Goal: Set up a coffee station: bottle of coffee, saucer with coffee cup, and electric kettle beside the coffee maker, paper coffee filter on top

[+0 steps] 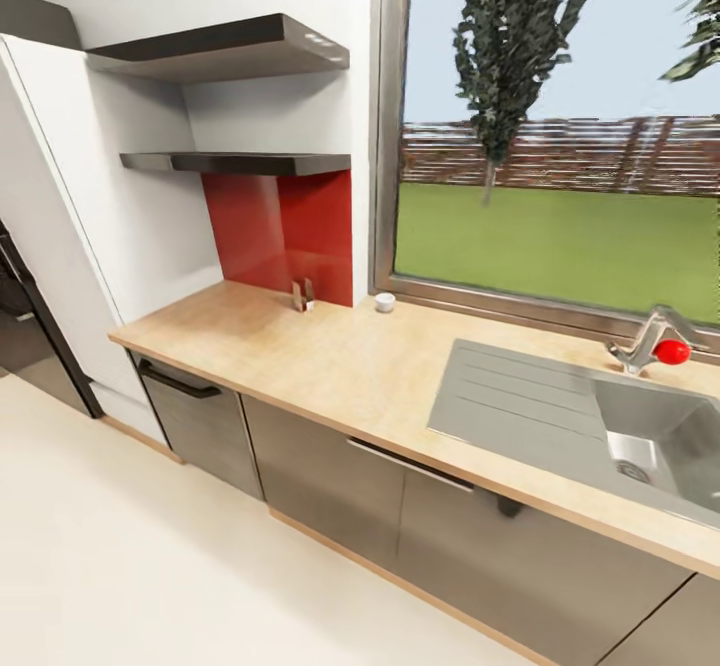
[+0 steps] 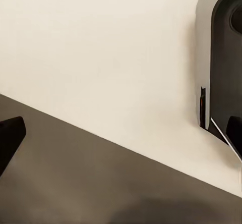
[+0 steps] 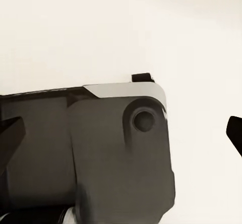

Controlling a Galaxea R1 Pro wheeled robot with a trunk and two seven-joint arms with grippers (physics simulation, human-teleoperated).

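Two dark floating slabs, the kitchen shelf (image 1: 240,161) and another above it, hang over a red backsplash (image 1: 285,231). Below runs the kitchen countertop (image 1: 330,366), tan wood-grain, steel sink (image 1: 600,426) and red-knobbed tap (image 1: 655,344) set under the window (image 1: 560,126). Both wrist cameras look down at pale floor (image 2: 101,57) and the robot's dark base (image 3: 101,153). Left gripper (image 2: 121,138) and right gripper (image 3: 121,133): dark fingertips at the frame edges, set wide apart, nothing between them.

Ahead of my grippers, the tan countertop (image 1: 330,366) runs under two dark floating shelves (image 1: 240,161), both bare.
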